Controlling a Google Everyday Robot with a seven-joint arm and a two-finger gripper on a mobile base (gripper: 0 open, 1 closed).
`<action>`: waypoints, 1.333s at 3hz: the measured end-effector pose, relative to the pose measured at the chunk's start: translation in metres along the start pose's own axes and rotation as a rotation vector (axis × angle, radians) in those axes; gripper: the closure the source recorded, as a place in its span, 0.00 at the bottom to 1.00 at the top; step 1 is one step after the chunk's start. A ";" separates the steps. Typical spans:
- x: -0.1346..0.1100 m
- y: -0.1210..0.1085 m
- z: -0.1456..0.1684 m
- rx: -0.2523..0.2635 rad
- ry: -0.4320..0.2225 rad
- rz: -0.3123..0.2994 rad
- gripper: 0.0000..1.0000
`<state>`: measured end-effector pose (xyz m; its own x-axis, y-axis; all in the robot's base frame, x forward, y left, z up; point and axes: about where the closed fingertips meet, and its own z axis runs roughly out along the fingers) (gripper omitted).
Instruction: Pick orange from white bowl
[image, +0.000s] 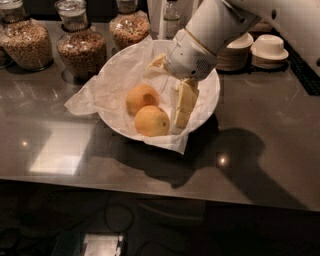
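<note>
The large white bowl lined with crumpled white paper sits on the dark counter. Two oranges lie in it: one at the front and one behind it to the left, touching each other. My gripper has reached down into the bowl from the upper right. It is open and empty. One pale yellow finger stands just right of the front orange, its tip above the paper. The other finger shows above the rear orange.
Three glass jars of grains stand behind the bowl at the left and centre. Stacked small white bowls and plates stand at the back right. The paper hangs over the bowl's left and front rim.
</note>
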<state>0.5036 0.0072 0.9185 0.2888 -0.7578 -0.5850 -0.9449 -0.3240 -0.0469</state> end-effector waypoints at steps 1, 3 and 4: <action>0.000 0.000 0.000 0.000 0.000 0.000 0.19; 0.011 -0.005 0.017 -0.004 -0.028 0.040 0.44; 0.016 -0.006 0.022 -0.011 -0.045 0.062 0.25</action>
<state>0.5104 0.0098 0.8919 0.2225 -0.7504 -0.6224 -0.9590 -0.2835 -0.0011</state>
